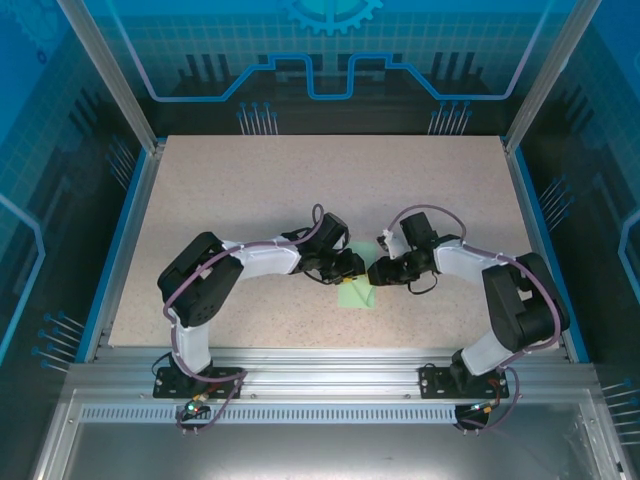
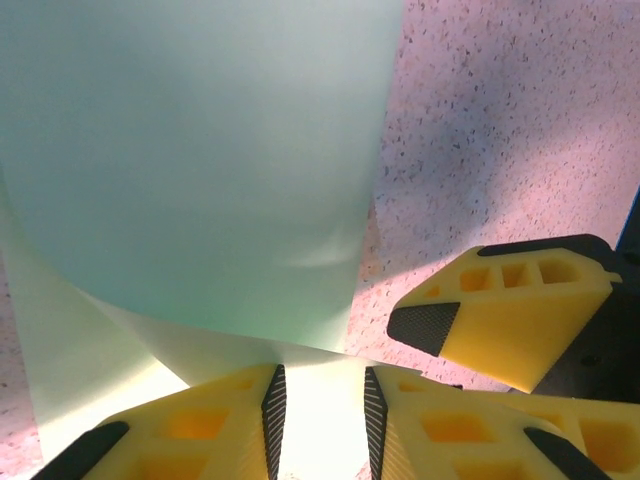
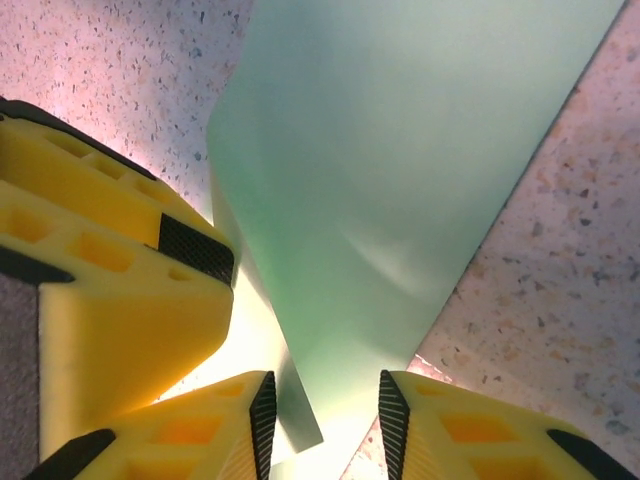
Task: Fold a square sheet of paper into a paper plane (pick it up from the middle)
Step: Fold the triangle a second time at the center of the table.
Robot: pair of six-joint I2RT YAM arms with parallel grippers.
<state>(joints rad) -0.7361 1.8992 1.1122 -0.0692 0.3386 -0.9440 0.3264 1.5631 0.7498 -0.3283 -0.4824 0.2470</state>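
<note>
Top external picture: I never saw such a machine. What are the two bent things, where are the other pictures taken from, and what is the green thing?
You see two robot arms, the left arm and the right arm, bolted at the near edge of a speckled table, seen from above. The other pictures come from a camera on each wrist; the yellow fingers at the bottom are that arm's own. The green thing is the square sheet of paper, partly curved upward. The left gripper and the right gripper are both only partly open, with the paper reaching between their fingers.
</note>
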